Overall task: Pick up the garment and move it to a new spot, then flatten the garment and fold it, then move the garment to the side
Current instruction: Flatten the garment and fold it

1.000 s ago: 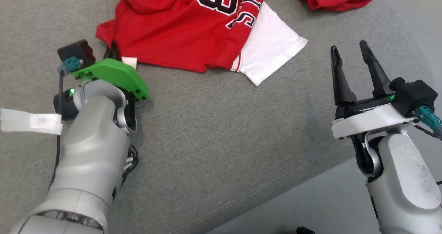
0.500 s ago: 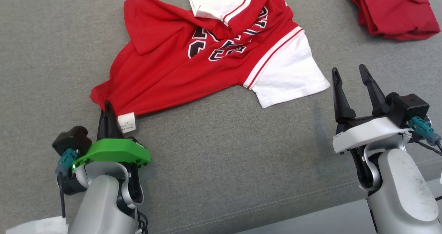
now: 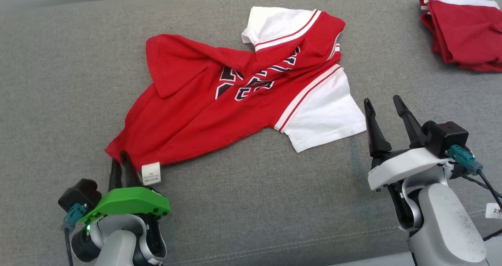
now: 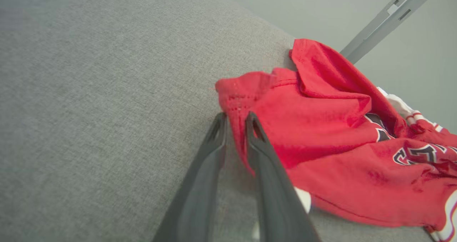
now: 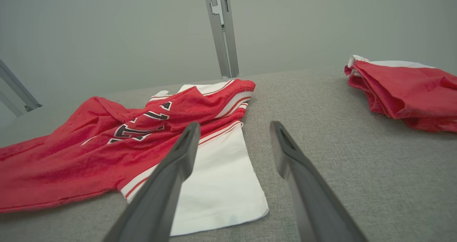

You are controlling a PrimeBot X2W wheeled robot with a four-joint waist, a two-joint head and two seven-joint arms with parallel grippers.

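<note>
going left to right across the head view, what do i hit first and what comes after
left gripper, pinching the shirt's hem corner → red jersey → right gripper, fingers apart → folded red garment

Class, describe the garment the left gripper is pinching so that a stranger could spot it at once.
On the wide grey fabric surface, look at the middle, where a red short-sleeved jersey with white sleeves lies spread out and rumpled. Unlike the folded red garment at the far right, it shows black-and-white lettering.
</note>
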